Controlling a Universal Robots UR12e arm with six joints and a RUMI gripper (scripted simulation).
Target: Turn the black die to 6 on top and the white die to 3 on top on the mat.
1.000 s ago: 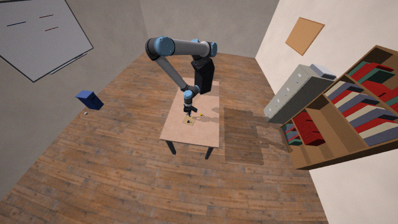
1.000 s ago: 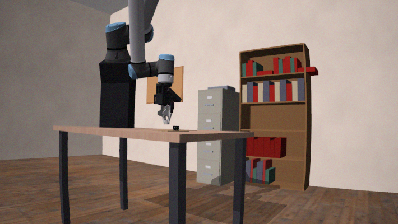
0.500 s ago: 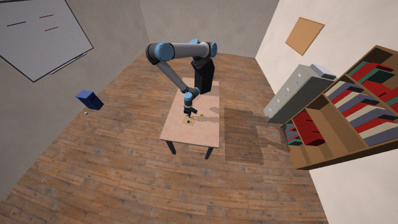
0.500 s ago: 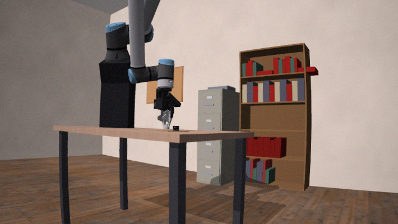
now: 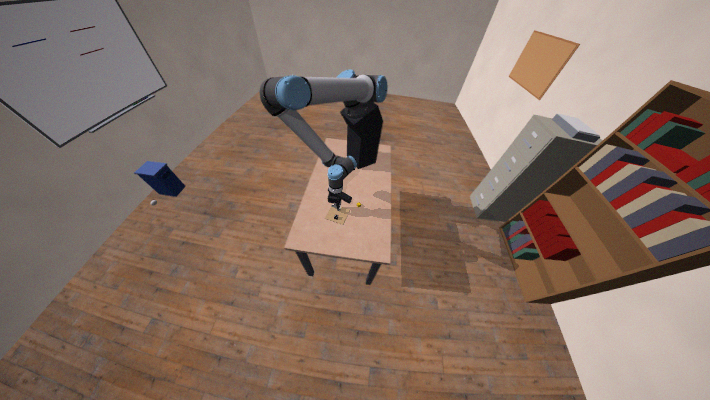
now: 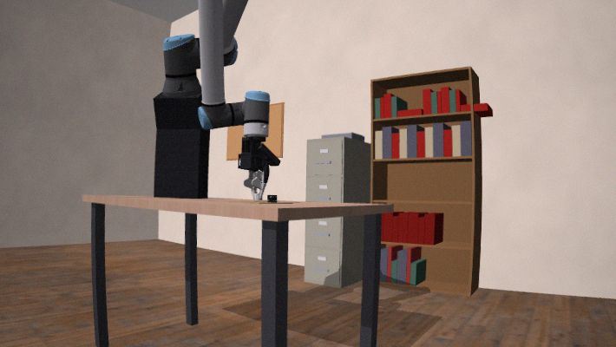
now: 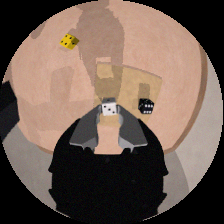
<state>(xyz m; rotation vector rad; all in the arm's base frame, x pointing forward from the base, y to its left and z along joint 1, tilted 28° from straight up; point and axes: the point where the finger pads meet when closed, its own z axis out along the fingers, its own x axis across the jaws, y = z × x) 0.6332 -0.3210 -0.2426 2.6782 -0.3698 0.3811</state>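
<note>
- My end effector (image 5: 337, 206) (image 6: 258, 198) (image 7: 109, 105) pinches the white die (image 7: 109, 108) low by the mat (image 5: 329, 215) (image 6: 286, 203) (image 7: 132, 80).
- In my wrist view, the black die (image 5: 336, 217) (image 6: 271, 199) (image 7: 146, 106) sits on the mat at 3 o'clock.
- The yellow die (image 5: 359, 204) (image 7: 69, 41) sits off it, at 11.

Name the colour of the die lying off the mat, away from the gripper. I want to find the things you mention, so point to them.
The die (image 5: 359, 204) (image 7: 69, 41) is yellow; the wrist view shows it best.
</note>
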